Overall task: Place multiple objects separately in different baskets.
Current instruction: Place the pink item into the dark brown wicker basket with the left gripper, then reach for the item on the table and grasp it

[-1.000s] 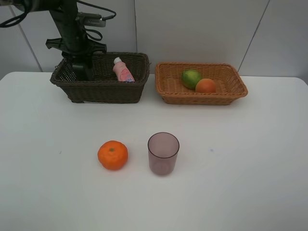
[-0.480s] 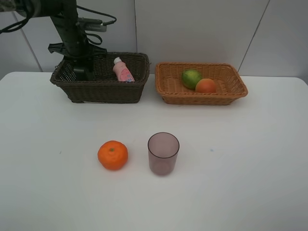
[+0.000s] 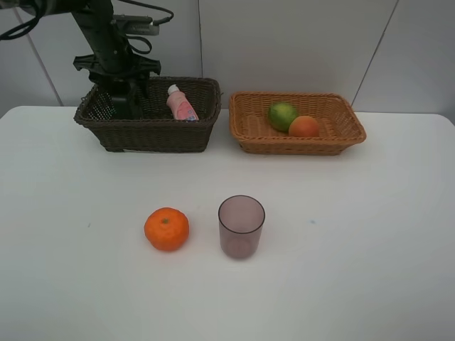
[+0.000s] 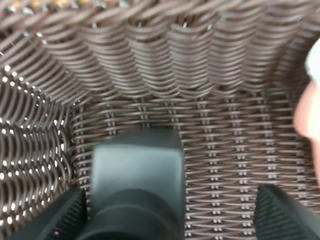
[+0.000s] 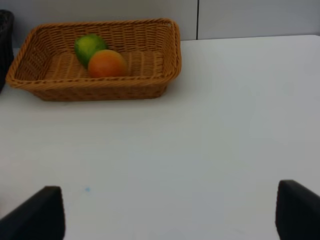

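My left pincer (image 4: 170, 210) hangs open around the dark green pump bottle (image 4: 135, 170) in the dark brown basket (image 3: 149, 135), upper left, so lifting out crooked could snag and tip it.

We see a flat, matte white tabletop (image 3: 370, 284) filling most of the high view. Along its 12 o'clock edge stands a pale grey panelled wall (image 3: 298, 42), split by thin dark seams (image 3: 200, 39). At 3 o'clock from the table's middle there is a tiny bluish speck (image 3: 311, 222); at 9 o'clock we make out a fainter dark fleck (image 3: 89, 225).
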